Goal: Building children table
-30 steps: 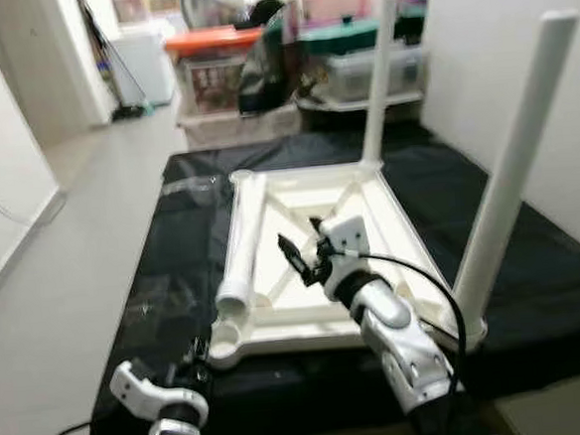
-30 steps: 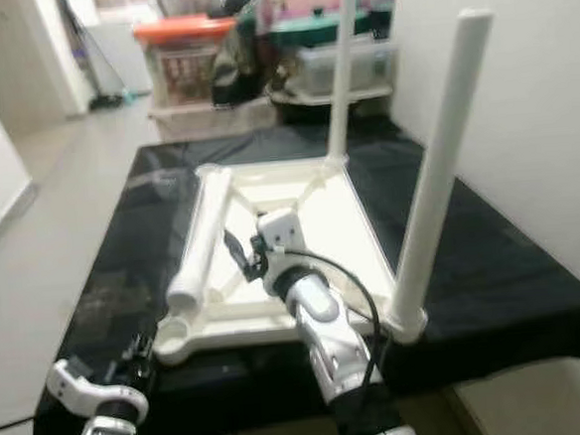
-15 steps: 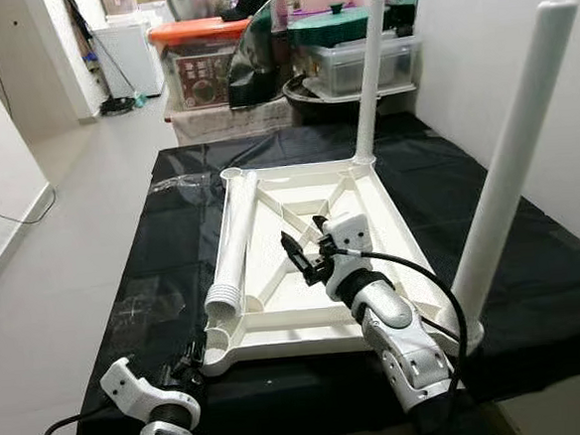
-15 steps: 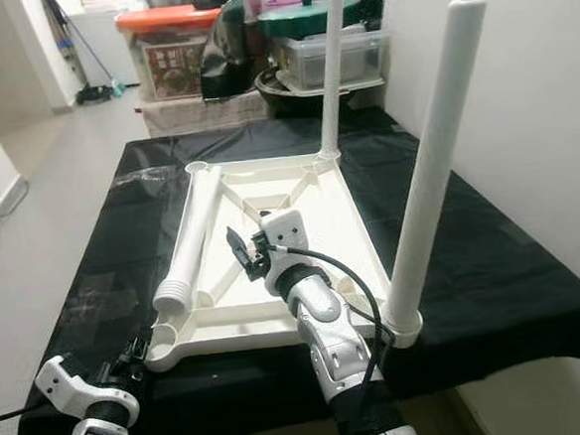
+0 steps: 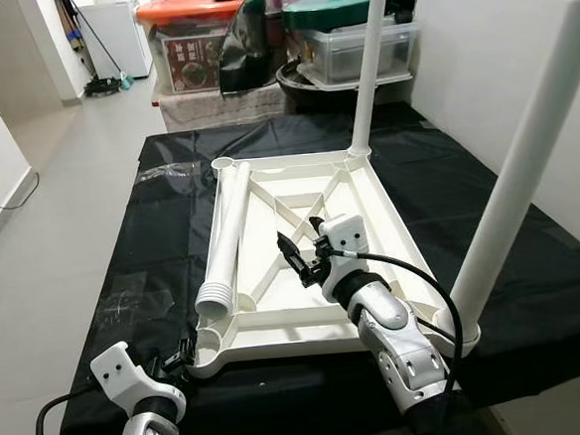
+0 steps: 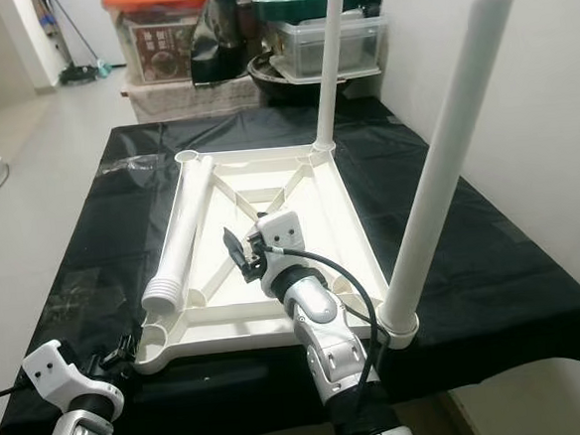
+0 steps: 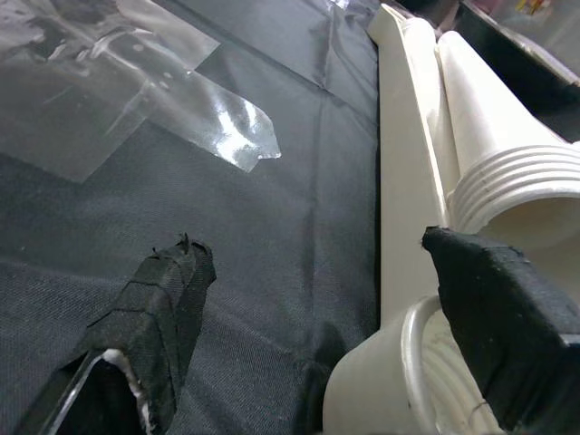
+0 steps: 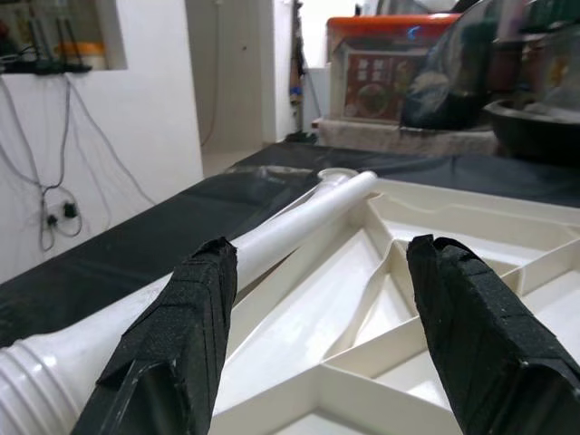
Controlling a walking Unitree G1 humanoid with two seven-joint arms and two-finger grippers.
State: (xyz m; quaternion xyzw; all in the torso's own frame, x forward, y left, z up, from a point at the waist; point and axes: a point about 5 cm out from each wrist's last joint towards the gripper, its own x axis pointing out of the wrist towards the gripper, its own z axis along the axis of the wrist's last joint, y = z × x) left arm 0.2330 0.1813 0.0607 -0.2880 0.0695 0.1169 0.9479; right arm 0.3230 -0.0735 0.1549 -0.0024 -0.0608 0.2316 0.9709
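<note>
Tabletop: I see the white plastic tabletop lying upside down, ribbed underside up, on the black-covered table, set toward the middle and reaching its near edge.
Fitted legs: two white legs stand upright in the tabletop's right-hand corner sockets, the near leg at the near right corner and the far leg at the far right corner.
Loose leg: a third leg lies flat along the tabletop's left rim, its threaded end toward the near edge, just short of the empty socket at the near left corner.
Right gripper: my right gripper hovers over the middle of the ribbed underside, fingers spread apart with nothing between them; in the right wrist view the loose leg runs past the one finger and the ribs lie between the two.
Left gripper: my left gripper sits at the table's near left corner, fingers parted and holding nothing; in the left wrist view one finger is over the empty socket rim, the other over the black cloth beside it.
Cloth detail: a clear sheet of plastic film lies on the cloth, left of the tabletop.
Background: beyond the table's far edge I see storage boxes, one with an orange lid and one with a green lid.
Writing: I can read no lettering.
</note>
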